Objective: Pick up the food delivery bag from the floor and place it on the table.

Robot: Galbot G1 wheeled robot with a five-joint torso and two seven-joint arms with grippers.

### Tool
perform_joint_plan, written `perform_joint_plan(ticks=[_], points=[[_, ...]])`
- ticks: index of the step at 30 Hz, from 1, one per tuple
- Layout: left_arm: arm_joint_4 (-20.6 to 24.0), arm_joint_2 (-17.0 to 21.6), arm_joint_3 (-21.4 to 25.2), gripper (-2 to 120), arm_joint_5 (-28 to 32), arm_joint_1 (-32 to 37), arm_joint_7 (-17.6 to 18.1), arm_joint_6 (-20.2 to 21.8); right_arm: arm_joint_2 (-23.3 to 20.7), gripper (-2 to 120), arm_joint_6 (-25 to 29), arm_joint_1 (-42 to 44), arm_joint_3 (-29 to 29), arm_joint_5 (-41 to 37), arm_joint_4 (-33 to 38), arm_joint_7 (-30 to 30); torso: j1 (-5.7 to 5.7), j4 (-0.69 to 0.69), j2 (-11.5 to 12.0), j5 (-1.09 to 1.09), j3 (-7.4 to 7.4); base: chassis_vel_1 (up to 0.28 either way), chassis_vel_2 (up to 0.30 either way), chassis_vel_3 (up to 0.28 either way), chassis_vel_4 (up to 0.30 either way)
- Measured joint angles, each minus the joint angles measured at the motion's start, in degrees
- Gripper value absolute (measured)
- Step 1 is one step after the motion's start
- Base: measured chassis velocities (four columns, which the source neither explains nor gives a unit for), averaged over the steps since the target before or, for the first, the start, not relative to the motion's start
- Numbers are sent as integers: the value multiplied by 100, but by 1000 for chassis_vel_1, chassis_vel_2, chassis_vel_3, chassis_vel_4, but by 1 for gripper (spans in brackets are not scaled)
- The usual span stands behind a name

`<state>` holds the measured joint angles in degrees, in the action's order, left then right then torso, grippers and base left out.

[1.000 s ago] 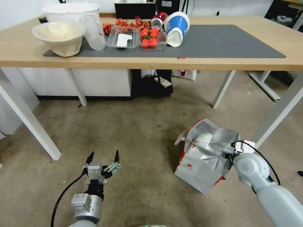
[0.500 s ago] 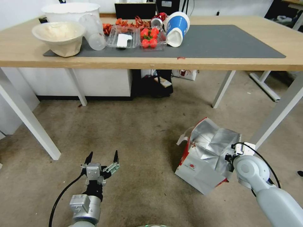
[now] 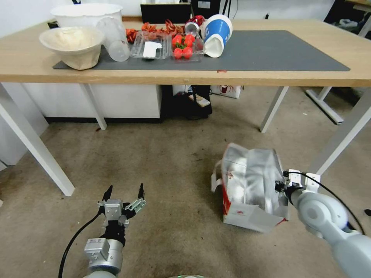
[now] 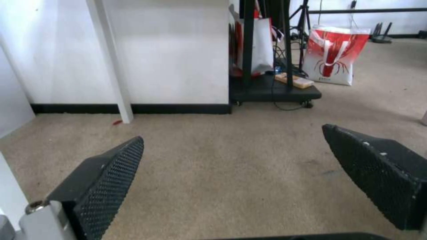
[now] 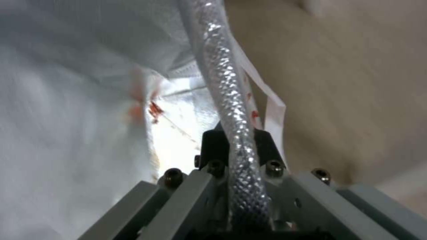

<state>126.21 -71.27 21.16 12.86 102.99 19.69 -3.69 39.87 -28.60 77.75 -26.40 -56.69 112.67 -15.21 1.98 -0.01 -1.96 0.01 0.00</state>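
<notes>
Food delivery bag (image 3: 251, 189) down on the floor (image 3: 174, 162), right of centre in the head view, tilted with its silver foil mouth turned up and toward the desk (image 3: 23, 61); white panel with small red logo facing the robot, white strap handle drooping off the far-left corner. Right gripper (image 3: 279, 188) pressed against the bag's near-right upper edge, jaws closed on the foil-lined rim, as the right wrist view shows with a woven edge strip (image 5: 227, 110) pinched between them. Left gripper (image 3: 124, 193) low over bare carpet, well apart from the bag, jaws spread wide with nothing between, fingers (image 4: 106, 180) black and dimpled.

Overhead and beyond: desk edge running across the head view, dark grey mat (image 3: 270, 50) mostly bare on its right half. Clustered on the left half: a white bowl (image 3: 73, 44), a larger white tub (image 3: 87, 13) behind it, a clear cup (image 3: 116, 42) on its side, a clear tray (image 3: 150, 45), a clear box of red fruit (image 3: 185, 46), and a tipped blue-and-white paper cup (image 3: 216, 34). White desk leg (image 3: 340, 135) slanting just beside the bag on the right, another (image 3: 273, 108) farther back. Under the desk, a black wheeled stand (image 4: 273, 90) with cables and a red-and-white lobster-print bag (image 4: 336, 55).
</notes>
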Motion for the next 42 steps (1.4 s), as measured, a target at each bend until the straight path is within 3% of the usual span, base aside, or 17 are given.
perform_joint_plan(ticks=[2,3,6,7,11,12,15,16,19,24,32,42], points=[[32,-2,27,100,22,-1,1,8,-400,0,210,33,-61,127,117,959,0,1,0,-1,0,0,0,0,0],[32,-2,27,100,22,-1,1,8,-400,0,210,33,-61,127,117,959,0,1,0,-1,0,0,0,0,0],[101,-6,76,100,60,-9,44,30,-1121,0,744,-36,-99,438,129,2664,0,1,0,0,0,0,0,0,0],[101,-6,76,100,60,-9,44,30,-1121,0,744,-36,-99,438,129,2664,0,1,0,0,0,0,0,0,0],[146,-6,111,100,125,-46,121,71,-2019,0,1419,-412,-117,981,-101,4961,0,2,0,-1,0,0,0,0,0],[146,-6,111,100,125,-46,121,71,-2019,0,1419,-412,-117,981,-101,4961,0,2,0,-1,0,0,0,0,0],[174,-30,115,100,172,-62,155,71,-2304,0,1545,-713,-94,961,-212,5927,0,2,0,-1,0,0,0,0,0],[174,-30,115,100,172,-62,155,71,-2304,0,1545,-713,-94,961,-212,5927,0,2,0,-1,0,0,0,0,0],[228,-55,125,100,229,-83,162,77,-2433,0,1530,-857,-93,897,-220,6662,0,1,0,-1,0,0,0,0,0],[292,-73,136,100,275,-78,153,173,-2455,0,1418,-867,-75,871,-100,6873,0,1,0,-1,0,0,0,0,0],[338,-98,158,100,272,-50,126,176,-2355,0,976,-762,67,70,350,5821,0,1,0,-1,0,0,0,0,0],[374,-101,183,100,276,-61,75,174,-2243,0,910,-690,108,-140,436,5693,0,1,0,-1,0,0,0,0,0]])
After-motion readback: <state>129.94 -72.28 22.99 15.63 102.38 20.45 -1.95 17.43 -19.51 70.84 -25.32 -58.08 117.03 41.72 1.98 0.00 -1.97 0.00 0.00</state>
